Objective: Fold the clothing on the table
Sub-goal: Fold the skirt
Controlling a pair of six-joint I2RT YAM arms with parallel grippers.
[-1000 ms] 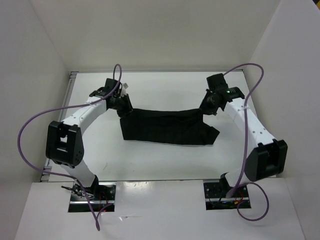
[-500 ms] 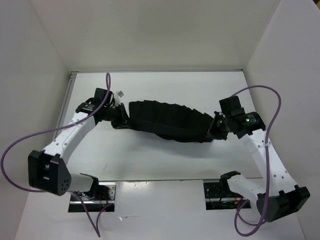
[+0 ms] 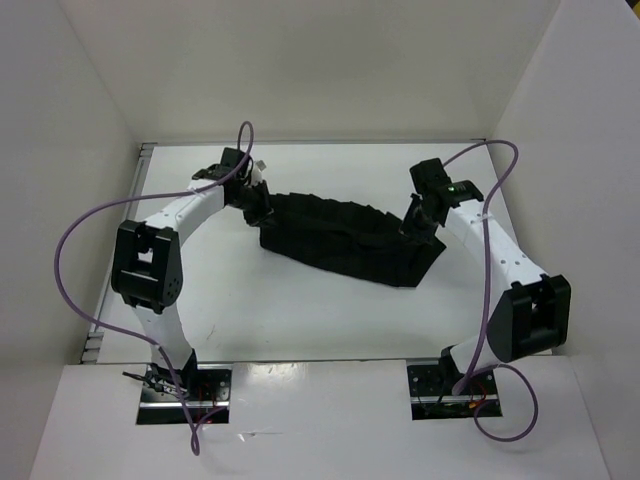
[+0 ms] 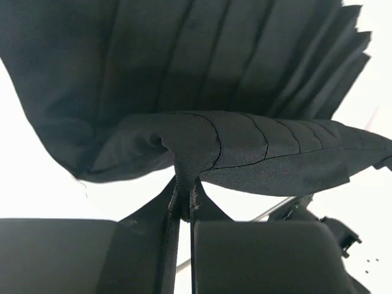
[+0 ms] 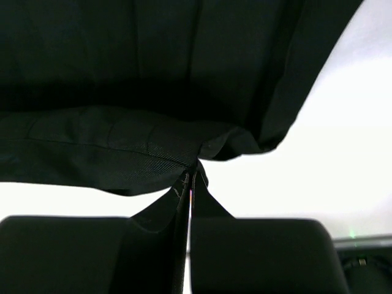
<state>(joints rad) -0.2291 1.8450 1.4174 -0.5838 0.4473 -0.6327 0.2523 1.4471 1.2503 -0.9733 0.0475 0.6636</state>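
The clothing, a black pleated skirt-like garment, stretches across the middle of the white table between both arms. My left gripper is shut on its left corner; in the left wrist view the fabric is pinched between the fingertips of the gripper and fans out above. My right gripper is shut on the right corner; in the right wrist view the cloth bunches at the tips of the gripper. The garment's lower edge sags toward the near right.
White walls bound the table on the left, back and right. A metal edge strip runs along the far left corner. Purple cables loop out from both arms. The arm bases sit at the near edge.
Both arms swung toward the near side with the garment half a second ago, and have now returned toward the back; the garment lies spread with its pleats showing.
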